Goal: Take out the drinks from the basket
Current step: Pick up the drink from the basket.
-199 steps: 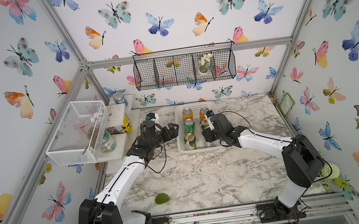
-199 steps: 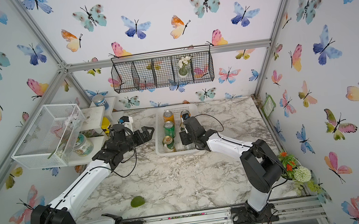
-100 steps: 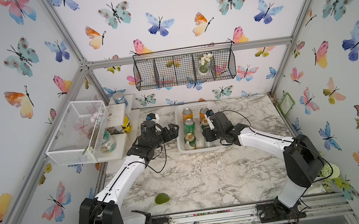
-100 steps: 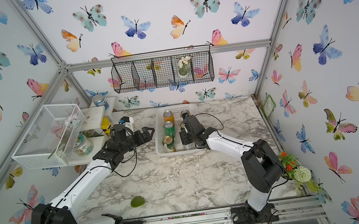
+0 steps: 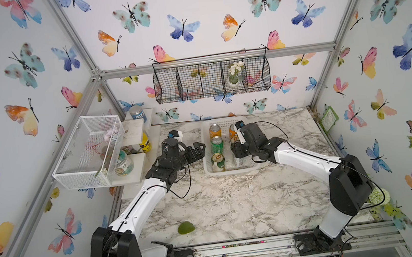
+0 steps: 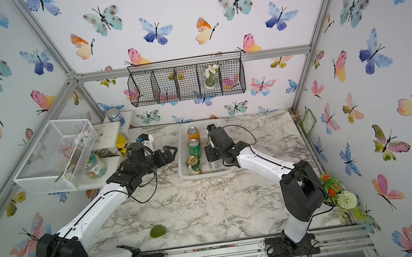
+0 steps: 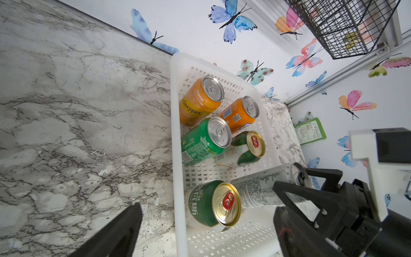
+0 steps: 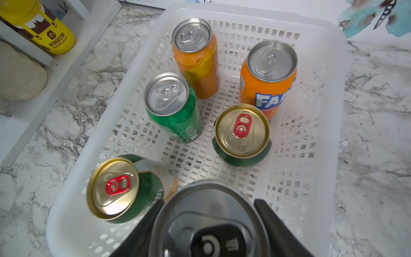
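Right gripper closed on top end of slim silver can, can inside white basket, gold-topped can just beside gripper, green can ahead, both upright, left gripper jaws wide apart, empty, just outside basket wall

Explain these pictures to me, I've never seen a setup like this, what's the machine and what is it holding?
Two robot arms stand at a marble table. Two pictures look down from above; two come from cameras on the arms' wrists. A white basket on the table holds six drink cans. The right gripper is shut on the slim silver can, inside the basket. The left gripper hangs open beside the basket, holding nothing. A small green object lies near the front.
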Controlling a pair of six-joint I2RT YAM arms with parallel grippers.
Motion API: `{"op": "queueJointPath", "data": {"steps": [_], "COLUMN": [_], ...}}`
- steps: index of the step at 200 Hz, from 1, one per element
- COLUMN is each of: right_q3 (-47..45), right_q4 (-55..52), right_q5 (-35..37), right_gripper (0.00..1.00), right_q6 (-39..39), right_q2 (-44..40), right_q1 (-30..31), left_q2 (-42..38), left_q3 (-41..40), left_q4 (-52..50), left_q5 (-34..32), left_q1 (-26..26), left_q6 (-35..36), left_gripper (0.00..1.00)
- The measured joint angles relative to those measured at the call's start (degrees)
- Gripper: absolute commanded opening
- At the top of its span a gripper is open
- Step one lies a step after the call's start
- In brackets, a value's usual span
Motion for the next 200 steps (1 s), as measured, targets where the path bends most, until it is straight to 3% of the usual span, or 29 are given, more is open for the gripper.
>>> {"op": "queueJointPath", "data": {"steps": [151,200], "right_q3": [17.7,18.6], "right_q4": [-13.25,-13.44], "right_q5": [1.73,3.21], "right_gripper": [0.02,0.02], "right_q6": [-3.78,-4.0], "right_q2": [-1.38,-1.49], "right_q1": [-0.79,-8.5], "left_q2": [0.22,0.22], "left_q3": [0.31,0.31], "left_q4": [-0.39,-0.39], "left_q5": [0.0,0.0], "left_q1": [0.0,0.07], "left_q6": [0.11,0.09], "left_gripper": [0.99,0.99]}}
